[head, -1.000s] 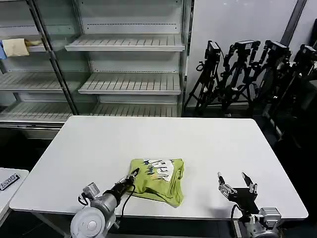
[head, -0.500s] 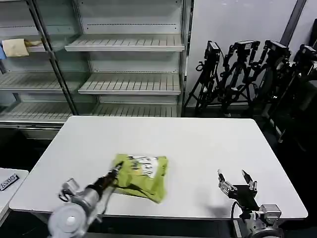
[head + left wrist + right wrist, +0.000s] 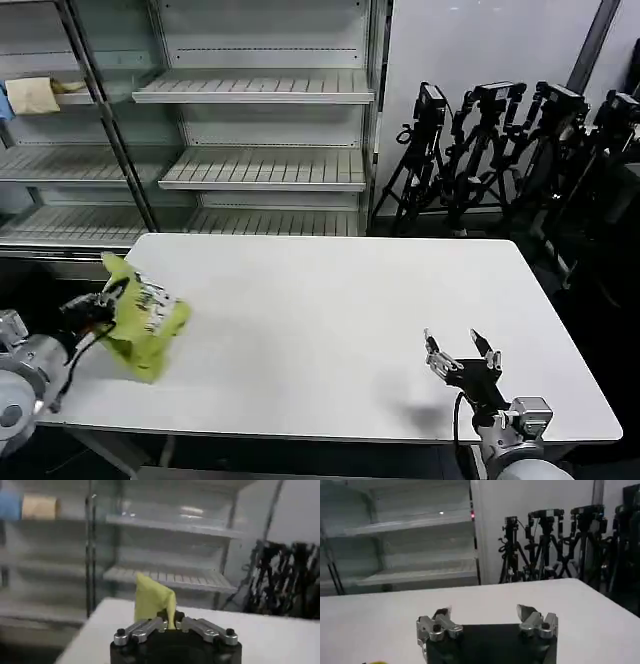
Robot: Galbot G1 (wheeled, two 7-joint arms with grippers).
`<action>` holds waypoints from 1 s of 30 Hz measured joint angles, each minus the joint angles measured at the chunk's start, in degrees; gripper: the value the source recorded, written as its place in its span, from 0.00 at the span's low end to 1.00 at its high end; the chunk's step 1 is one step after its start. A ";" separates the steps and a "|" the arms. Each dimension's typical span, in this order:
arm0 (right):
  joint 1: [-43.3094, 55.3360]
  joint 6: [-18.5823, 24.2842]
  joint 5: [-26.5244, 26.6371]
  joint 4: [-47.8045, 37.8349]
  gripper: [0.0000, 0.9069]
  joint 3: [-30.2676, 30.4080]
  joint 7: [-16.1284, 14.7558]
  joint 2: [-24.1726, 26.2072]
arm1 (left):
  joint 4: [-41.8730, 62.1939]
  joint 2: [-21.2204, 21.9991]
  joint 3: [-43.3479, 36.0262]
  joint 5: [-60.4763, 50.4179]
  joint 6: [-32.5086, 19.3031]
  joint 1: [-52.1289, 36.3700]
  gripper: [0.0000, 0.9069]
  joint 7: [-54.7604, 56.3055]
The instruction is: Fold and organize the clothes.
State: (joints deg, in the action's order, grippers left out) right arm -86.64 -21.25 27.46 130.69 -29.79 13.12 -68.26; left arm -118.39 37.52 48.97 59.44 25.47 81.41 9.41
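Observation:
The folded lime yellow-green T-shirt (image 3: 145,318), its white and black print facing up, sits at the table's left edge, partly lifted. My left gripper (image 3: 103,305) is shut on its edge; in the left wrist view a fold of the T-shirt (image 3: 152,600) stands up from between the closed fingers of that left gripper (image 3: 171,625). My right gripper (image 3: 460,353) hovers open near the front right of the table, holding nothing. Its spread fingers (image 3: 440,617) show in the right wrist view around the right gripper's (image 3: 485,616) empty gap.
The white table (image 3: 340,300) stretches between the two arms. Metal shelving (image 3: 260,130) stands behind it, with a pale yellow cloth (image 3: 32,95) on an upper left shelf. Black tripods (image 3: 500,140) are clustered at the back right. A small side table (image 3: 12,345) adjoins the left.
My left gripper has dragged the T-shirt from the table's front middle to its left edge, and the shirt now tilts up. The right gripper shifted slightly left.

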 measured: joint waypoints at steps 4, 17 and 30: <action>-0.41 0.37 -0.48 0.05 1.00 -0.23 -0.10 0.01 | -0.70 -0.20 -3.99 -13.76 -1.79 1.13 0.04 -0.91; -2.82 0.83 -3.33 -0.02 1.00 -0.83 -0.08 -1.26 | -1.18 12.96 -33.92 -47.46 -2.36 -6.76 0.04 -2.08; -4.42 0.72 -4.78 0.32 1.00 -2.28 -0.10 -2.22 | 6.19 25.24 -53.76 -45.83 -0.50 -22.69 1.00 -1.32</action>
State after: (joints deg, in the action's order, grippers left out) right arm -91.07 -20.53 22.68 131.01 -32.07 13.02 -70.48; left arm -112.20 62.76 -4.80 13.61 24.97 58.72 8.09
